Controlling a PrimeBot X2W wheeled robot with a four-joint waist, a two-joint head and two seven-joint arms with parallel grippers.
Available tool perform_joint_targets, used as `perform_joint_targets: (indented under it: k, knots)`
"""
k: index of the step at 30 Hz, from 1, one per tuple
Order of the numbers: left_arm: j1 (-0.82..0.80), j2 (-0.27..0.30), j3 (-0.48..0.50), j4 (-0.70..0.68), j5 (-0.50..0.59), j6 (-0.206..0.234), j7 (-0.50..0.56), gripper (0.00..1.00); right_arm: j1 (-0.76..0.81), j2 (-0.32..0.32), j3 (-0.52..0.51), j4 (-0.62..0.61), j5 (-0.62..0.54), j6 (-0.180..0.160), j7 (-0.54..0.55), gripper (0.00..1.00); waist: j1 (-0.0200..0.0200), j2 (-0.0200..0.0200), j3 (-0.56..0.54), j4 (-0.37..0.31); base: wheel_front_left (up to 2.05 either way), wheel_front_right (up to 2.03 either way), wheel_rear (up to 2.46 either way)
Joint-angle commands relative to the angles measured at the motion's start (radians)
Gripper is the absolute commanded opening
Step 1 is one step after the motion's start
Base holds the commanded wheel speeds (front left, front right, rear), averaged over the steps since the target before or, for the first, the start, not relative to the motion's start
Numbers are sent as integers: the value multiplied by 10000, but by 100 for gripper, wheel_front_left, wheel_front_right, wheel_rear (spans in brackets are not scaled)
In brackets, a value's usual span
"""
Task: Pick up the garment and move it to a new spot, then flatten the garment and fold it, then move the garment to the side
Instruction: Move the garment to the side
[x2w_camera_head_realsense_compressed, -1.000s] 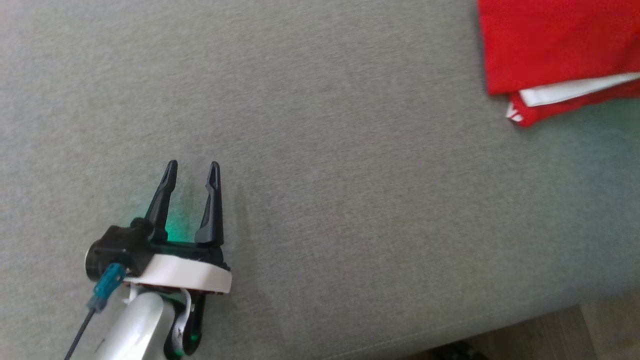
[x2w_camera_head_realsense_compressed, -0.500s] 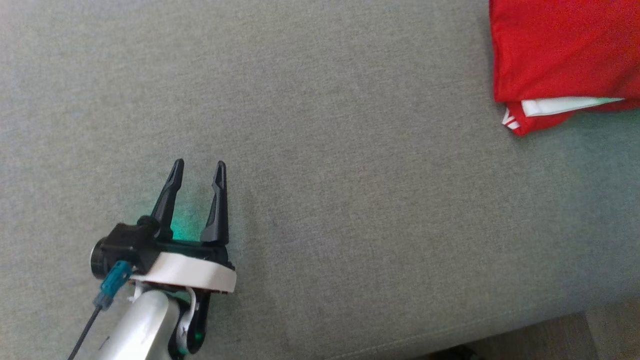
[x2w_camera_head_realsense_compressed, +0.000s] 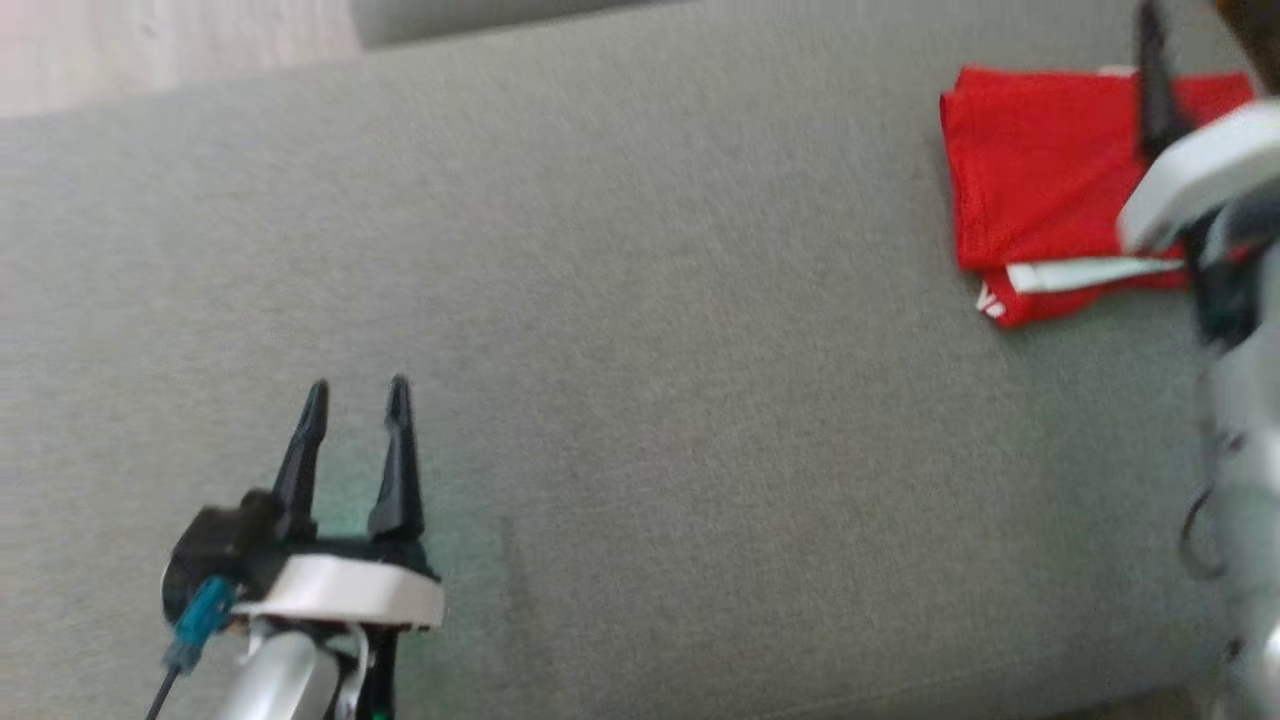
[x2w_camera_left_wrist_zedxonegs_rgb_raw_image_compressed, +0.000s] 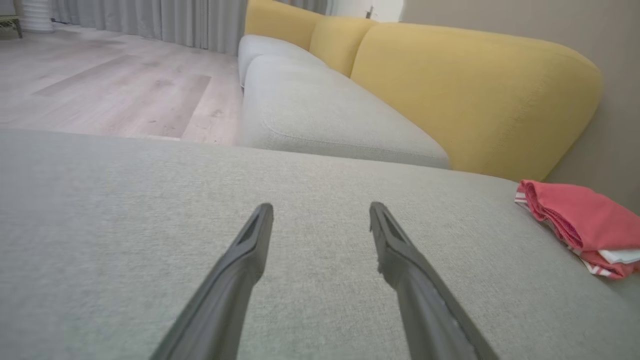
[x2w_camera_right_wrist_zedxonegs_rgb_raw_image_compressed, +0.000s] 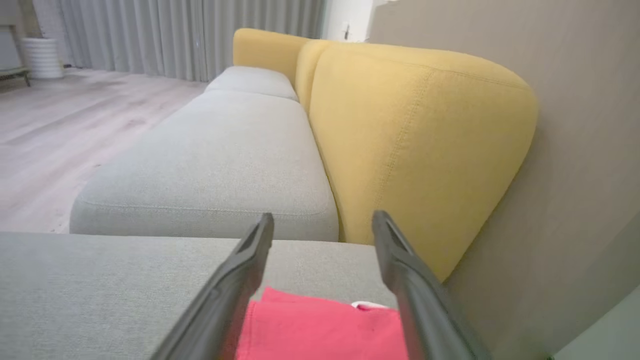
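On the grey cushion (x2w_camera_head_realsense_compressed: 700, 400) lies one folded red garment (x2w_camera_head_realsense_compressed: 1040, 170). Two claws, both spread, pinch nothing: left claw (x2w_camera_head_realsense_compressed: 357, 392) well apart from it, right claw (x2w_camera_right_wrist_zedxonegs_rgb_raw_image_compressed: 322, 220) above it.

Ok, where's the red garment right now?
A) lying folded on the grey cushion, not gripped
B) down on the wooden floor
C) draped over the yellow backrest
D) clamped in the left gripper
A: the red garment lies folded on the grey cushion. The right gripper is over it with its fingers apart, closed on nothing, and the left gripper stands open well away from it.
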Motion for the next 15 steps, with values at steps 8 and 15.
perform_joint_targets:
  k: [8, 15]
  knots:
    - [735, 80, 938, -49, -178, 225, -303, 100, 1999, 1218, 29, -745, 8, -7, -931, 100, 2, 0, -1605, 861, 0, 0, 0]
    - [1468, -61, 938, 80, -160, 243, -350, 100, 4196, 1857, 18, -1421, 123, -7, -1435, 100, 2, 0, -2075, 1123, 0, 0, 0]
